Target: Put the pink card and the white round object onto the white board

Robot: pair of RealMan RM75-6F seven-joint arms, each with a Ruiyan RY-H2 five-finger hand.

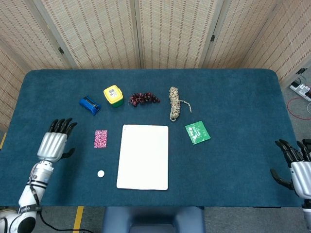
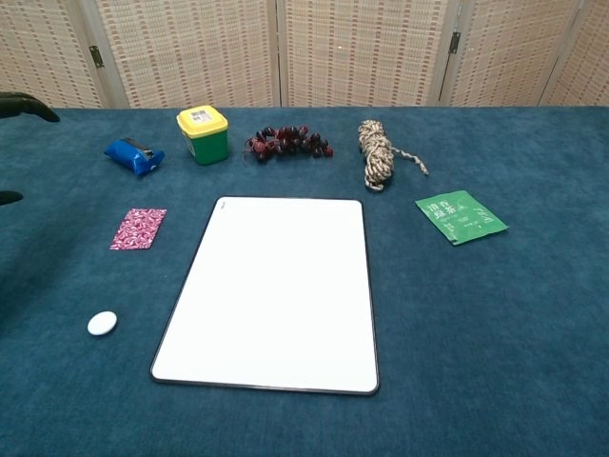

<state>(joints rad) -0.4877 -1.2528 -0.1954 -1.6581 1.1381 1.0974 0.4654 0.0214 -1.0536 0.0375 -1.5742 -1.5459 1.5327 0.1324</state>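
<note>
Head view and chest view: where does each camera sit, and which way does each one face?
Head view: high, looking steeply down on the table; left hand and right hand show.
Chest view: lower, facing forward across the table; only dark fingertips at the left edge.
Shared: white board, pink card, white round object.

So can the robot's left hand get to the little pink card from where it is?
Probably yes. The left hand is open just left of the pink card, with only bare blue table between them; nothing blocks the way.
</note>
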